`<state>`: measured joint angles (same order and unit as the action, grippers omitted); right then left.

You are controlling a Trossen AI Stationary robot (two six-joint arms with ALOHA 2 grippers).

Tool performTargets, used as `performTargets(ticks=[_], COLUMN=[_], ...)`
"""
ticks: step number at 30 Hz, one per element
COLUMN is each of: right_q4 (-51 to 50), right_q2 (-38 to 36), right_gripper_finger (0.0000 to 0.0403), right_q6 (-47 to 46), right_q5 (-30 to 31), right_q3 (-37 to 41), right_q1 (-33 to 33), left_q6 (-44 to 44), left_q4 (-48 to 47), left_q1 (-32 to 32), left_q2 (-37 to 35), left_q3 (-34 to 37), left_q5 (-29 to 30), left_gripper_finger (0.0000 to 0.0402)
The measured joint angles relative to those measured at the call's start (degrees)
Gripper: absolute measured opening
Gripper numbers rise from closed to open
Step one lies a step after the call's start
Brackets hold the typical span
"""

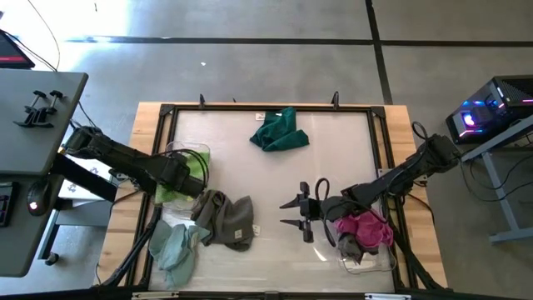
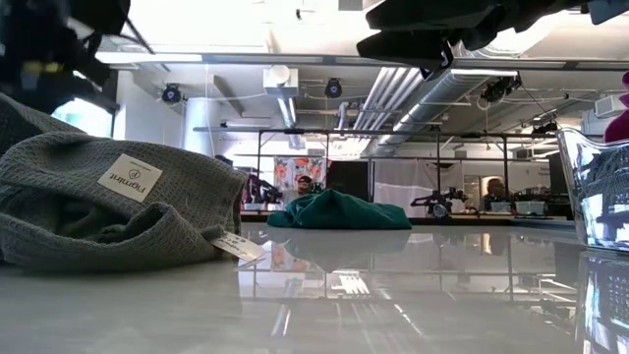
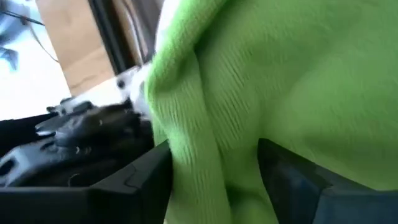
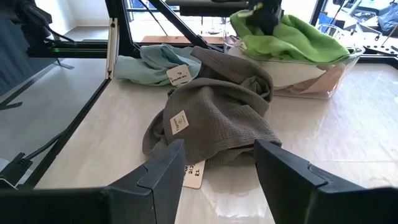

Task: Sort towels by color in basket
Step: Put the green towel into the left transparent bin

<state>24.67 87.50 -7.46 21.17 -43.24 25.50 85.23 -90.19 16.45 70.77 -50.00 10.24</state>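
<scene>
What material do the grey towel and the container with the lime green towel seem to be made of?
Grey towel: soft woven cloth, likely cotton, matte, with a waffle texture and sewn label. Container: clear, glossy, probably plastic; the lime green towel lies over its rim.

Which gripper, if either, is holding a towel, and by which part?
The right gripper is open and empty. The lime green soft towel lies between the left gripper's jaws over the clear bin; whether they grip cannot be told.

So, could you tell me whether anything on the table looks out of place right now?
Mostly no. The lime green towel drapes over the rim of the clear bin under the left gripper rather than lying fully inside.
</scene>
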Motion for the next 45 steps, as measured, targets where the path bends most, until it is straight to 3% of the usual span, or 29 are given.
performTargets(ticks=[4, 9, 17, 23, 28, 37, 45], right_q4=[-0.02, -0.04, -0.14, -0.5, -0.5, -0.43, -0.22], right_q2=[0.0, 0.0, 0.0, 0.0, 0.0, 0.0, 0.0], right_gripper_finger=[0.019, 0.019, 0.019, 0.019, 0.019, 0.019, 0.019], right_q6=[0.0, 0.0, 0.0, 0.02, 0.0, 0.0, 0.0], right_q5=[0.02, 0.04, 0.04, -0.09, -0.66, -1.03, -1.14], right_q3=[0.0, 0.0, 0.0, 0.0, 0.0, 0.0, 0.0], right_q1=[0.0, 0.0, 0.02, 0.02, 0.02, 0.02, 0.02], left_q6=[-1.87, -3.1, -3.02, -3.01, -2.4, -3.34, -4.72], left_q4=[1.17, 1.6, 2.25, 3.8, 9.62, 35.41, 36.99], left_q1=[0.0, 0.02, -2.07, -3.81, -4.95, -5.07, -5.95], left_q2=[-0.78, -0.75, -0.44, -0.46, -0.28, -0.27, -0.36], left_q3=[-5.84, -10.75, -10.81, -7.96, 0.43, 13.6, 16.16], left_q5=[-1.65, -0.81, 7.63, 8.73, 5.25, 3.79, 4.88], left_gripper_finger=[0.022, 0.0192, 0.0081, 0.0006, 0.0006, 0.0001, 0.0012])
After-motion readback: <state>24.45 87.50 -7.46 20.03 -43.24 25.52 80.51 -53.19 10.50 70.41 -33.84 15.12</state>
